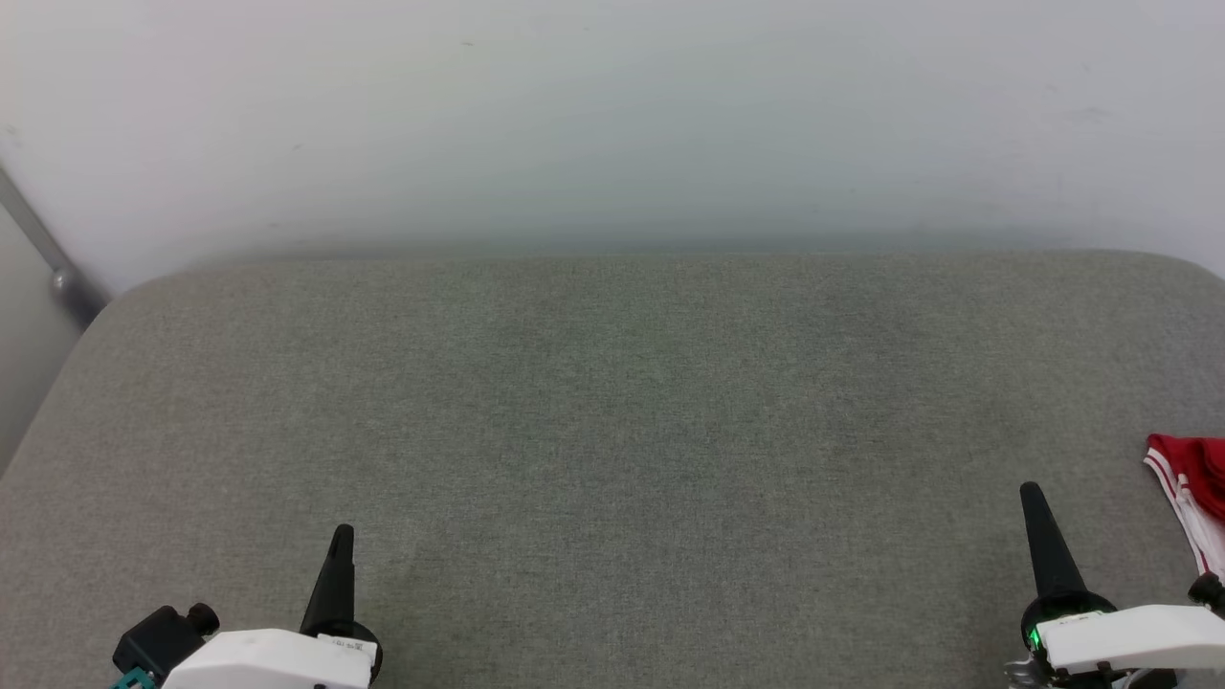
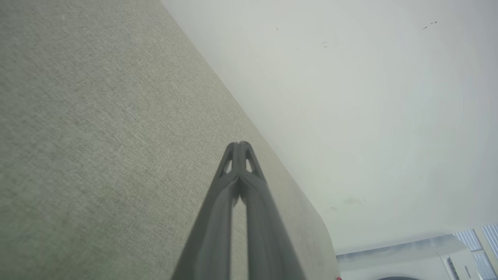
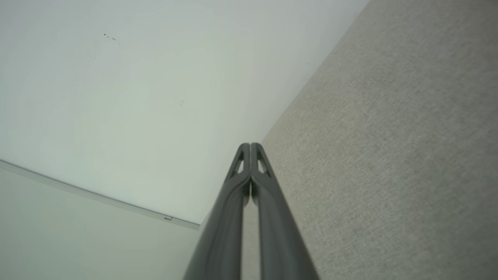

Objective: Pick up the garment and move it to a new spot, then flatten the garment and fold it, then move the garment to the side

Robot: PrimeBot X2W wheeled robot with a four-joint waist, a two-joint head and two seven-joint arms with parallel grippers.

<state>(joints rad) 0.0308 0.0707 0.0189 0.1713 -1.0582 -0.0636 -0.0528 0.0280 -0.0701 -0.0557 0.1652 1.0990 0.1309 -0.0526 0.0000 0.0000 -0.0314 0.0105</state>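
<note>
Left claw (image 1: 342, 534) clenched, empty, low over grey fabric surface (image 1: 612, 411). Right claw (image 1: 1033, 493) clenched, empty. Garment (image 1: 1191, 483), red with white striped sleeve, bunched at surface's right edge, near right claw, not touching. White appliance (image 2: 428, 256) in left wrist view, label apparently "Hisense".

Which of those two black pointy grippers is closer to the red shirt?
The right gripper: the red shirt lies just beside it, while the left gripper is far across.
</note>
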